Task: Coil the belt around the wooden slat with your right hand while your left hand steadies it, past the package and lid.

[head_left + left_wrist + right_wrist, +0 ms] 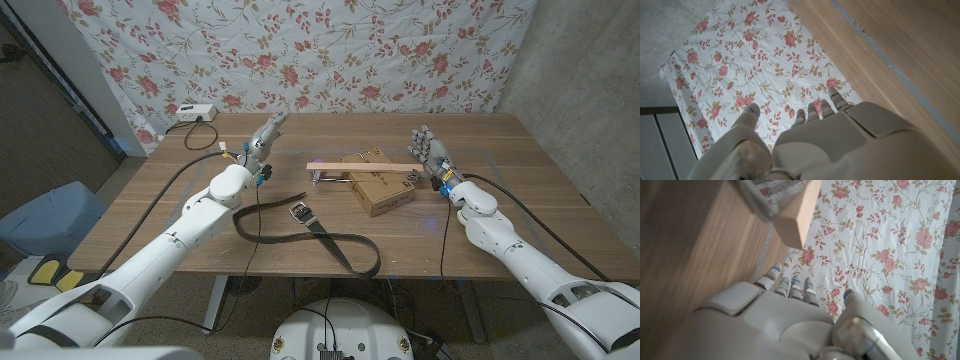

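Both hands (268, 135) (429, 150) (fingers apart, holding nothing) flank the slat (360, 168); belt (305, 228) near table edge.

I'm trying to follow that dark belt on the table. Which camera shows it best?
The head view: the belt lies whole on the table, buckle near the package, strap looping toward the front edge. The left wrist view gives the left hand, floral cloth and bare tabletop; the right wrist view gives the right hand and the wooden slat's end.

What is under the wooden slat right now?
The wooden slat lies across the top of the cardboard package. Its left end reaches out over a small metal object, possibly the lid, though I cannot tell. The package top beneath the slat is covered.
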`<state>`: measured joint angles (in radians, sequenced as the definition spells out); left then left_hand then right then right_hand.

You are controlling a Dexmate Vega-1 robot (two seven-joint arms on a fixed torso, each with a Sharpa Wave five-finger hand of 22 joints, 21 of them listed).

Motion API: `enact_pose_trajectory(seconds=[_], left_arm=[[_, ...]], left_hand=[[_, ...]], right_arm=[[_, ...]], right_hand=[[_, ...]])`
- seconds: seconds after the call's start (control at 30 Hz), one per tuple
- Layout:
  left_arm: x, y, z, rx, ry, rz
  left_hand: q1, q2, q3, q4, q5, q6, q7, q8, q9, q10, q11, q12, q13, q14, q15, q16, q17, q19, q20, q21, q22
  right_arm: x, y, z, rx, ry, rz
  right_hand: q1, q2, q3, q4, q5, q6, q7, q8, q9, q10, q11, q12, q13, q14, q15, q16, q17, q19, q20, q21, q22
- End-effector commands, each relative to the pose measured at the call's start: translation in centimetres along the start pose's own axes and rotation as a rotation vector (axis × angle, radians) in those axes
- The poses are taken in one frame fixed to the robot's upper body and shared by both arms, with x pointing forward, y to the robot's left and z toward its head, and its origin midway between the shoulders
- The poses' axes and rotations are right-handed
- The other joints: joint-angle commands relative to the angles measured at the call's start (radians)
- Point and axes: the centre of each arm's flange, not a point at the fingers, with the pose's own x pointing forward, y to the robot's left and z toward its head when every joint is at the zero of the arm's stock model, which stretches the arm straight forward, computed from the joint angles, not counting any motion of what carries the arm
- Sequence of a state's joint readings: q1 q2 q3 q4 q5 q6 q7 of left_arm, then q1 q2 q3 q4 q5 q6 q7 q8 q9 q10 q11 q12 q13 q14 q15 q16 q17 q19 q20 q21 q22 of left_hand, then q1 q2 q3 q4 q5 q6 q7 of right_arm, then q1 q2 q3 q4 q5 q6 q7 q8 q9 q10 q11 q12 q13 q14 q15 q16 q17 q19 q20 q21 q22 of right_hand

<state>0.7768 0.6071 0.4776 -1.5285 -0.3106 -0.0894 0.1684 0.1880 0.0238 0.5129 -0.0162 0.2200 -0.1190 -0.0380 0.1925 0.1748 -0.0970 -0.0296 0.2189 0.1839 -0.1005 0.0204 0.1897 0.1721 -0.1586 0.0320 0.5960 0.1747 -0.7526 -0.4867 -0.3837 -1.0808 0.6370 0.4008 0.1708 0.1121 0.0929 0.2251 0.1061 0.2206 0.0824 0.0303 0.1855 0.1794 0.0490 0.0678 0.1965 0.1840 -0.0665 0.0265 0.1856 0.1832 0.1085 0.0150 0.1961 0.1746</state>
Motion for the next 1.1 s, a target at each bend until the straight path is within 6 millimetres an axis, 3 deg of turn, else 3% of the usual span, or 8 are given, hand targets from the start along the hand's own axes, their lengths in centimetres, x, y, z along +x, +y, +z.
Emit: enact_pose_trajectory(seconds=[0.03,0.33,0.83,1.1], left_arm=[[0.8,-0.2,2.8,0.175,0.0,-0.07],[1.3,-0.5,4.4,0.313,0.022,-0.126],[2.7,-1.9,6.3,0.55,0.058,-0.246],[3.7,-2.6,7.2,0.658,0.06,-0.276]], left_hand=[[0.022,-0.004,0.002,-0.02,-0.004,0.012,-0.001,0.006,0.001,0.007,-0.021,0.005,0.002,0.012,-0.003,0.01,0.0,0.011,0.002,-0.004,0.003],[0.061,-0.02,0.002,-0.06,-0.01,0.048,0.001,0.013,0.002,0.034,-0.023,0.009,0.003,0.056,-0.007,0.015,0.001,0.037,0.006,-0.009,0.003],[0.093,-0.028,0.003,-0.089,-0.01,0.057,0.004,0.011,0.003,0.038,-0.017,0.006,0.004,0.054,-0.014,0.007,0.001,0.044,0.014,-0.018,0.003],[0.175,-0.056,0.005,-0.145,-0.007,0.091,0.008,0.018,0.004,0.087,-0.022,0.016,0.006,0.077,-0.012,0.007,0.001,0.098,0.034,-0.021,0.004]], right_arm=[[-0.6,-1.0,2.6,-0.122,-0.035,-0.015],[-1.6,-1.4,3.3,-0.144,-0.028,-0.015],[-5.5,-3.7,4.9,-0.158,-0.07,-0.104],[-8.3,-5.1,5.4,-0.159,-0.104,-0.176]], right_hand=[[0.005,-0.005,0.006,-0.005,0.004,0.017,0.0,0.011,0.003,0.012,0.001,0.009,0.005,0.011,0.002,0.01,0.001,0.008,0.003,0.006,0.003],[0.008,-0.006,0.006,-0.008,0.004,0.026,-0.003,0.013,0.003,0.022,0.001,0.011,0.005,0.021,0.0,0.012,0.001,0.013,0.008,0.008,0.002],[0.008,-0.008,0.005,-0.011,0.003,0.029,-0.002,0.011,0.003,0.031,0.0,0.011,0.005,0.03,0.001,0.013,0.001,0.016,0.009,0.008,0.002],[0.008,-0.009,0.004,-0.012,0.003,0.031,-0.001,0.011,0.003,0.038,0.003,0.012,0.005,0.035,0.003,0.014,0.001,0.02,0.011,0.009,0.002]])
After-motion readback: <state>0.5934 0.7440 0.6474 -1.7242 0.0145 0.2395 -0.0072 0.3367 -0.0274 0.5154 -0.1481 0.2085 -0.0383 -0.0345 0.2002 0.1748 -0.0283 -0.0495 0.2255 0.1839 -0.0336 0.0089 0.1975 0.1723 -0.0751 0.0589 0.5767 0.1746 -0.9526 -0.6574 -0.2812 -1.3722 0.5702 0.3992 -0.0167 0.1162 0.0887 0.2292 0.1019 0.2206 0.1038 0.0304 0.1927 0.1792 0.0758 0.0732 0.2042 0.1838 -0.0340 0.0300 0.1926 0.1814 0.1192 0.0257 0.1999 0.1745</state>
